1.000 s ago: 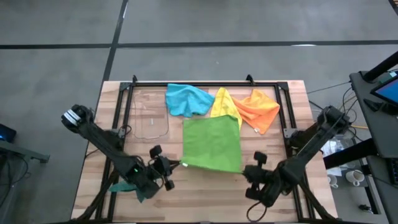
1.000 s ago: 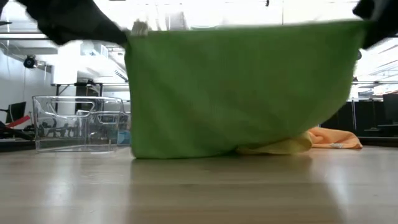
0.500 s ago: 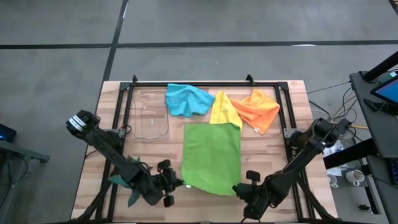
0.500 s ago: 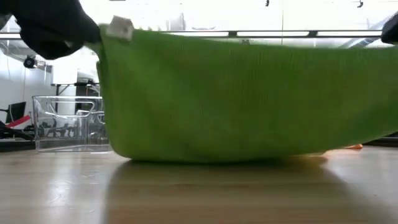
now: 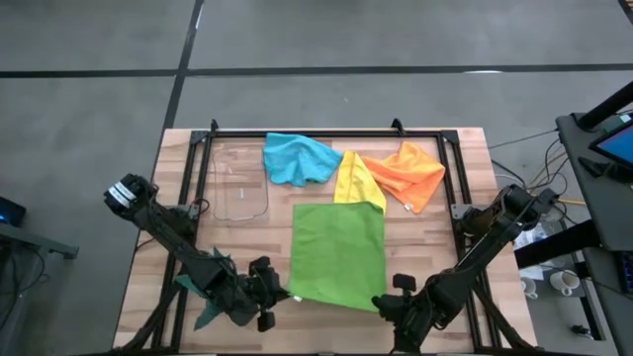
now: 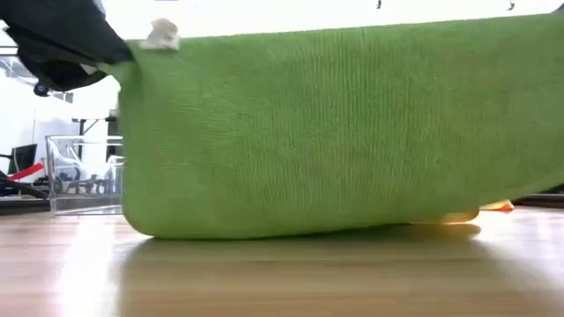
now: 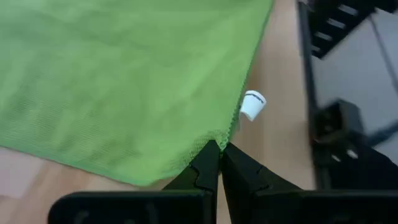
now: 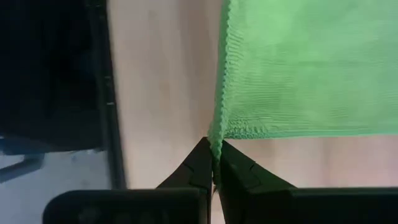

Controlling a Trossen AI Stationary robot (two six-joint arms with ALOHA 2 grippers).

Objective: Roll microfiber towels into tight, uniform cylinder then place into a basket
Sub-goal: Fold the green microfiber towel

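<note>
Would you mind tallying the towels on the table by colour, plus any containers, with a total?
Lime green towel: 1
Blue towel: 1
Yellow towel: 1
Orange towel: 1
Dark teal towel: 1
Clear basket: 1
Total: 6

wooden table point(image 5: 148, 227) carries a clear basket point(image 5: 240, 184), black frame point(image 5: 326, 133) and five towels point(image 5: 338, 247)

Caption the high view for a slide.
Left tool and right tool pinch the lime green towel's near corners, spreading it over the table.
</note>
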